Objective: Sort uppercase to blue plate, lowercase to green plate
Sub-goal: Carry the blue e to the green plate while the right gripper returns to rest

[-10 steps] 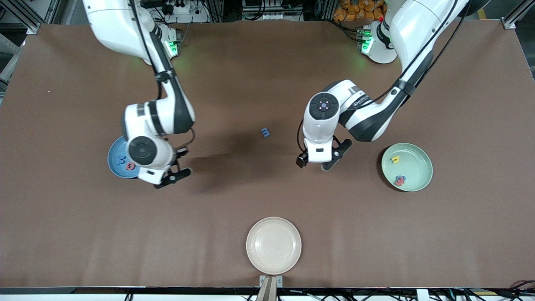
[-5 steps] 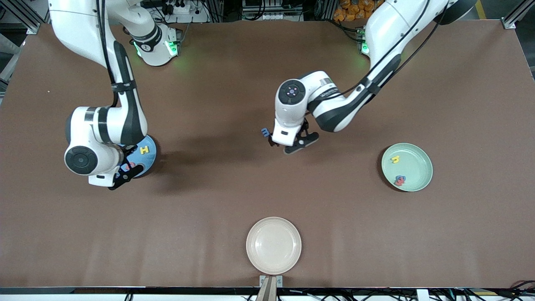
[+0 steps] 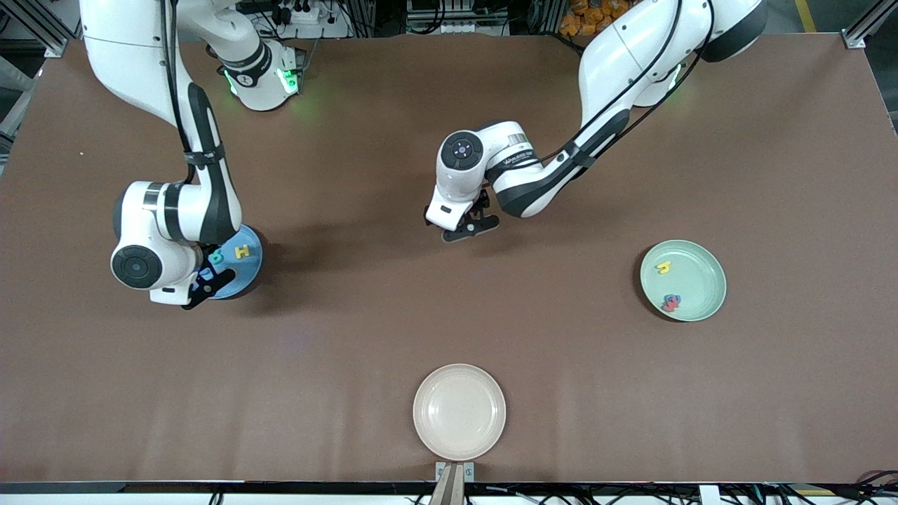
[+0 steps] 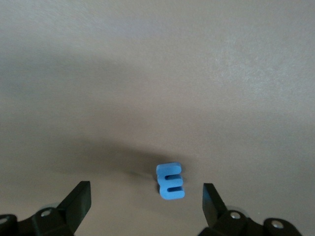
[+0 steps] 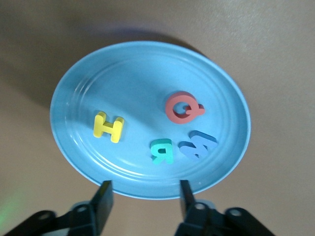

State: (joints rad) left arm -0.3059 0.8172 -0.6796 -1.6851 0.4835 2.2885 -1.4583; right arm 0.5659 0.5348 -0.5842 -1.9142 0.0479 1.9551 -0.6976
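Observation:
In the right wrist view the blue plate (image 5: 78, 93) holds the uppercase letters: a yellow H (image 5: 108, 127), a red Q (image 5: 183, 108), a teal letter (image 5: 161, 150) and a blue W (image 5: 198, 145). My right gripper (image 5: 143, 199) hangs open and empty over the plate's rim (image 3: 207, 280). In the front view the arm covers part of the blue plate (image 3: 252, 265). One lowercase letter, a blue m (image 4: 170, 181), lies on the table. It sits between the open fingers of my left gripper (image 4: 145, 206), off-centre toward one finger and touching neither. The left hand (image 3: 459, 226) hides the m in the front view. The green plate (image 3: 710, 270) holds a yellow n (image 3: 663, 267) and two overlapping letters, red and blue (image 3: 671, 303).
An empty cream plate (image 3: 459, 412) sits at the table's edge nearest the front camera, midway along it. Brown tabletop stretches bare between the three plates.
The left arm swung toward the table's middle and came down around the blue m. The right arm moved over the blue plate; its fingers spread, and the teal letter now lies on the plate.

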